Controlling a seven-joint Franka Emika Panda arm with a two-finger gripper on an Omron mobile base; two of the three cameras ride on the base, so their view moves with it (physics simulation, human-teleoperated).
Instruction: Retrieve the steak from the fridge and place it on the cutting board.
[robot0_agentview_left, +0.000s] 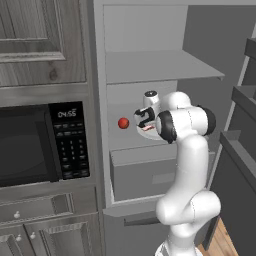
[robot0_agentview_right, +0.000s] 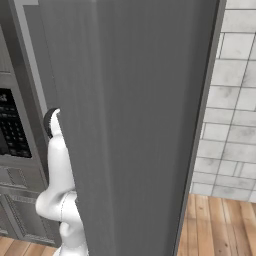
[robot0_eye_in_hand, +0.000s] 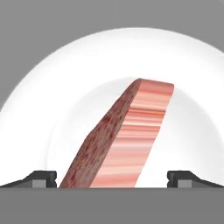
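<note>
Kitchen: grey wood cabinets left of the fridge (robot0_agentview_left: 150, 65), tiled wall and wood floor past its door.
Fridge: open, pale inner walls, flat grey shelves, grey box drawer (robot0_agentview_left: 150, 172) under the middle shelf.
Fridge door (robot0_agentview_right: 135, 125): swung open, a wide grey slab across the right base view, hiding the fridge interior there.
Microwave (robot0_agentview_left: 35, 145): black, keypad on its right side, just left of the fridge, built into the cabinets.
Arm (robot0_agentview_left: 187, 165): white, rises in front of the fridge and reaches into it at middle-shelf level.
Plate (robot0_eye_in_hand: 52, 96): round, white, on the middle fridge shelf, under the hand.
Steak (robot0_eye_in_hand: 127, 140): pinkish-red slab with paler streaks, over the plate inside the fridge, tilted up on edge, lower end between the two finger tips.
Tomato (robot0_agentview_left: 123, 123): small, round, red, on the same fridge shelf, near the plate on its left, apart from it.
Gripper (robot0_eye_in_hand: 112, 177): tips spread wide, one on each side of the steak; right tip clearly apart from the meat, left tip just beside it, contact cannot be told; nothing firmly held as far as shown.
</note>
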